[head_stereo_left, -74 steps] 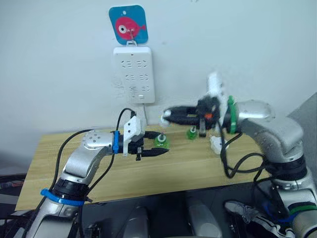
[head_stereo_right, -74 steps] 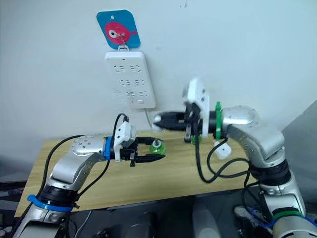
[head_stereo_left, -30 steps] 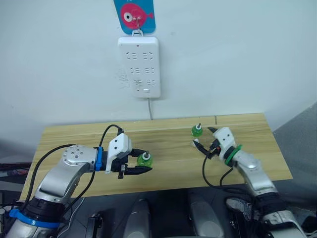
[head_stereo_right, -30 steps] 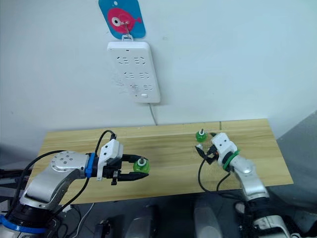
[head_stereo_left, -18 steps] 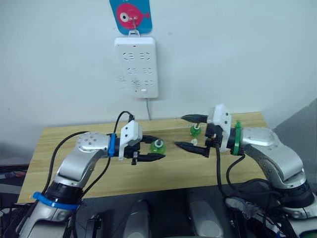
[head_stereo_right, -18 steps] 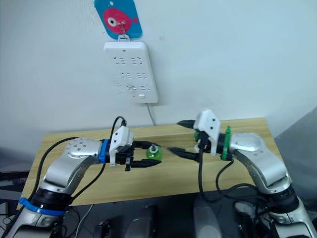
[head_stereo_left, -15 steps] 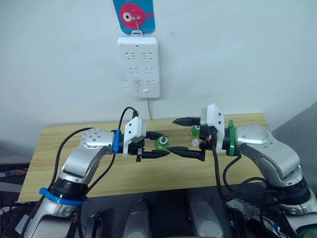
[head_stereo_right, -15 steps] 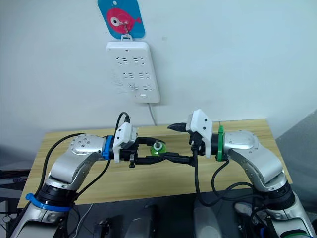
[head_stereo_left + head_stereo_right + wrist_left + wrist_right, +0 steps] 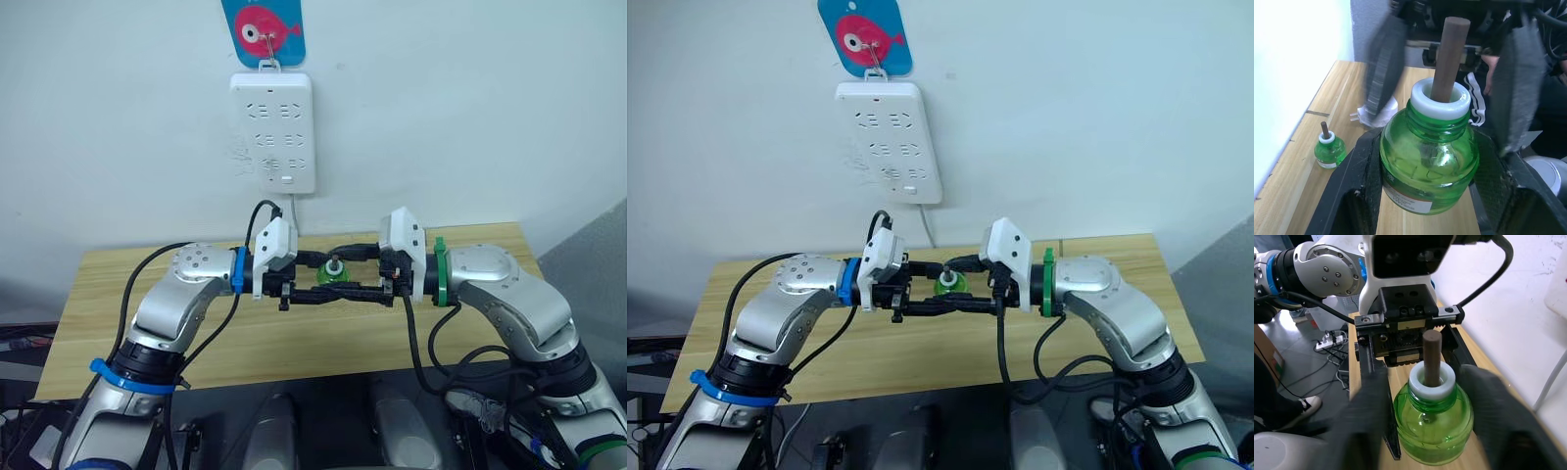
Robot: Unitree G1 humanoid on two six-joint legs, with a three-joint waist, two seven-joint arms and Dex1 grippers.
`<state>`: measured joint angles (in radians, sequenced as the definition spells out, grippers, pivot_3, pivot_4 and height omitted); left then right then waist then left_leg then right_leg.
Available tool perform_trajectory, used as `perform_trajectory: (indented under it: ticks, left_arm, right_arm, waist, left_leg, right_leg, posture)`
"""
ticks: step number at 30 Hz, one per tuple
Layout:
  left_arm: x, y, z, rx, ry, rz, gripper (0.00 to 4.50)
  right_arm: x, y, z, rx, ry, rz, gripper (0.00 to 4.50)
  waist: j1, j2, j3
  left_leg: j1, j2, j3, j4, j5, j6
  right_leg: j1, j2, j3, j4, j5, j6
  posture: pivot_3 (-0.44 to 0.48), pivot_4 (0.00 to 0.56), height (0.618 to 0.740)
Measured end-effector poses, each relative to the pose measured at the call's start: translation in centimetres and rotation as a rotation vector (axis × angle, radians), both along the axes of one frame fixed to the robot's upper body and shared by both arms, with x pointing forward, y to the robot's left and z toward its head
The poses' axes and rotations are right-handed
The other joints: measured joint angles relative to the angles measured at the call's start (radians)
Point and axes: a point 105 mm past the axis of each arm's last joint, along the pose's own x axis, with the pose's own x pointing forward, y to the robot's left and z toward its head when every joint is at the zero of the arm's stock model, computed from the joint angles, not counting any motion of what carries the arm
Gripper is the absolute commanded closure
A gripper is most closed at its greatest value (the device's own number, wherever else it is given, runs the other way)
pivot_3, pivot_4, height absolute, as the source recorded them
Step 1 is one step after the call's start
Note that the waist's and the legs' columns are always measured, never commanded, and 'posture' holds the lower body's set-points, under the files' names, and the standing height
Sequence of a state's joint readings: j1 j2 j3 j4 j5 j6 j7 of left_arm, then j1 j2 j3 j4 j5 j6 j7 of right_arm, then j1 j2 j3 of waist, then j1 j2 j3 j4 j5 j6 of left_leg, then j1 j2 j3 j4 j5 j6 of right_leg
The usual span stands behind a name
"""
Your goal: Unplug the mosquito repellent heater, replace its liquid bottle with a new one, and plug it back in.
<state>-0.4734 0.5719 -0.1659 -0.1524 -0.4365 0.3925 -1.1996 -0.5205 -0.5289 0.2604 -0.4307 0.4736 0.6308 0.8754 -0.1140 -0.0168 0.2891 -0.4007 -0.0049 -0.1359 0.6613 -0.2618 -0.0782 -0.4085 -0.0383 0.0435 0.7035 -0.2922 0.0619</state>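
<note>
**Friend:** What are you holding?

**Me:** My left gripper [image 9: 315,284] is squeezing a green bottle [image 9: 1426,161] with a brown stick poking out of its top. I hold it up over the table [image 9: 118,294], right in the middle. My right gripper [image 9: 358,276] has one finger on each side of the same bottle. Those fingers are closing in on it.

**Friend:** Where is the heater?

**Me:** The mosquito repellent heater [image 9: 1374,110] lies on the table near the wall. It is not in the power strip [image 9: 273,132], so the unplugging is done. A second small bottle [image 9: 1328,149] stands near it. I cannot tell which bottle is the new one.

**Friend:** What is left?

**Me:** I think quite a lot. The new bottle has to go into the heater. Then the heater has to be pushed back into the strip.
</note>
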Motion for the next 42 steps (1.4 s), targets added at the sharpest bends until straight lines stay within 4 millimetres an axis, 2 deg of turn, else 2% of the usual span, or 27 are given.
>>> perform_trajectory:
  ticks: [2,10,12,17,21,24,29,34,42]
  left_arm:
    - [0.1,0.0,0.0,-0.002,0.009,0.006,2.26]
    - [0.1,0.0,0.1,-0.012,0.015,0.009,2.26]
    - [0.1,0.0,0.2,-0.024,0.025,0.011,1.54]
    - [0.8,0.6,0.2,-0.037,0.024,0.050,0.10]
    - [1.1,1.1,-0.1,-0.093,0.133,0.102,0.07]
    - [1.6,0.5,1.1,-0.253,0.270,0.149,0.07]
    - [1.8,0.1,3.7,-0.452,0.469,0.185,0.07]
    - [1.2,-0.9,4.8,-0.579,0.636,0.156,0.07]
    - [1.6,-1.5,7.1,-0.743,0.725,0.164,0.07]
  right_arm:
    - [0.1,-0.1,0.0,-0.005,-0.011,-0.002,3.69]
    - [0.4,-0.1,0.1,0.002,-0.013,0.003,3.69]
    - [0.4,-0.1,0.3,0.015,-0.006,0.003,3.69]
    - [1.1,-0.9,1.1,0.078,0.048,-0.040,3.69]
    - [2.5,-2.5,3.8,0.227,0.102,-0.136,3.69]
    - [3.1,-3.5,4.8,0.346,0.189,-0.193,3.69]
    - [3.2,-4.2,5.5,0.528,0.377,-0.241,3.69]
    - [3.0,-4.2,5.9,0.685,0.529,-0.254,3.69]
    - [2.9,-4.4,6.6,0.807,0.674,-0.275,3.69]
  waist:
    - [0.000,0.000,0.000]
    - [0.000,0.000,-0.001]
    - [0.000,0.000,-0.002]
    - [0.000,0.000,-0.006]
    - [-0.001,0.000,-0.008]
    - [0.001,-0.001,-0.009]
    - [-0.007,-0.001,-0.011]
    - [-0.019,-0.001,-0.020]
    - [-0.027,0.000,-0.022]
  left_leg:
    - [0.000,0.000,0.000,0.000,0.000,0.000]
    - [0.000,0.000,0.000,0.000,0.000,0.000]
    - [0.000,0.000,0.000,0.000,0.000,0.000]
    - [0.000,0.000,0.000,0.000,0.000,0.000]
    - [0.000,0.000,0.000,0.000,0.000,0.000]
    - [-0.001,0.000,-0.001,0.001,0.000,0.000]
    - [0.000,0.000,0.000,0.001,0.000,0.000]
    - [0.000,0.000,0.000,0.001,0.000,0.000]
    - [0.000,0.000,0.001,0.001,0.000,0.000]
  right_leg:
    - [0.000,0.000,0.000,0.000,0.000,0.000]
    - [0.000,0.000,0.000,0.000,0.000,0.000]
    - [0.000,0.000,0.000,0.000,0.000,0.000]
    - [0.000,0.000,0.000,0.000,0.000,0.000]
    - [0.000,0.000,0.000,0.000,0.000,0.000]
    - [0.000,0.000,-0.001,0.000,0.000,0.000]
    - [-0.001,-0.001,0.000,0.002,0.000,0.000]
    - [-0.001,-0.001,0.000,0.002,0.000,0.000]
    - [-0.001,0.000,0.001,0.003,0.000,0.000]
  posture:
    - [-0.158,0.192,0.734]
    - [-0.161,0.178,0.734]
    - [-0.161,0.178,0.734]
    - [-0.168,0.171,0.734]
    - [-0.176,0.170,0.734]
    - [-0.182,0.171,0.734]
    - [-0.188,0.175,0.734]
    - [-0.190,0.177,0.734]
    - [-0.193,0.179,0.734]
